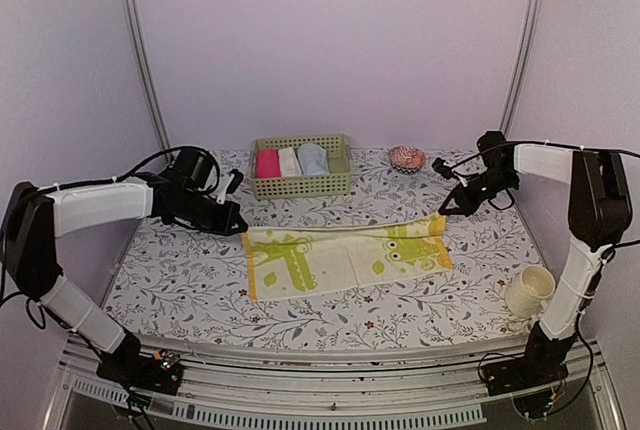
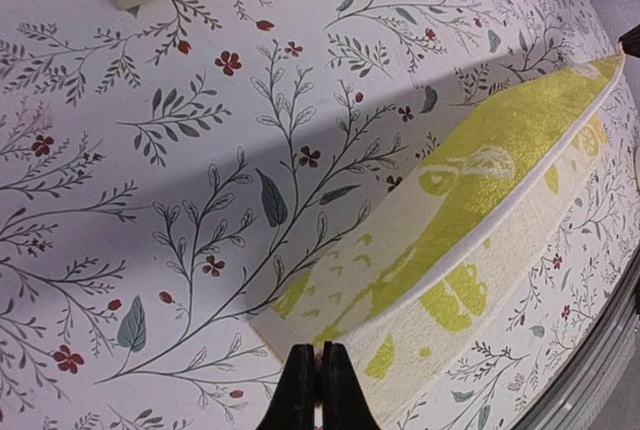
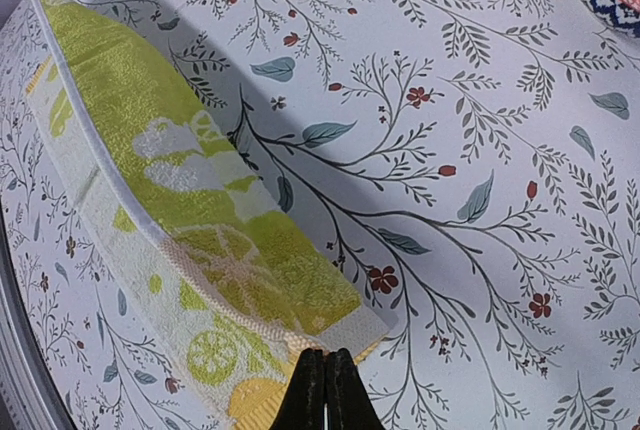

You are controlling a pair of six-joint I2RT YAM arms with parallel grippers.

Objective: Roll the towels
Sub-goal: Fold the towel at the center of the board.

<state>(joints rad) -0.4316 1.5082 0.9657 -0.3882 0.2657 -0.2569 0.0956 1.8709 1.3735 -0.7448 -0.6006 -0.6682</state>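
The yellow-green towel [image 1: 345, 258] with pale printed shapes lies spread across the middle of the table. Its far edge is lifted off the cloth between my two grippers. My left gripper [image 1: 240, 222] is shut on its far left corner, as the left wrist view shows [image 2: 320, 350] with the towel [image 2: 480, 200] curving away. My right gripper [image 1: 443, 210] is shut on the far right corner; the right wrist view shows the jaws [image 3: 325, 355] closed on the towel [image 3: 150, 150]. The light blue towel [image 1: 313, 159] sits rolled in the basket.
A green basket [image 1: 300, 186] stands at the back and also holds a pink roll [image 1: 267, 163] and a cream-white roll [image 1: 290, 161]. A red patterned bowl [image 1: 406, 158] is right of it. A cream cup [image 1: 529, 291] stands near the right arm.
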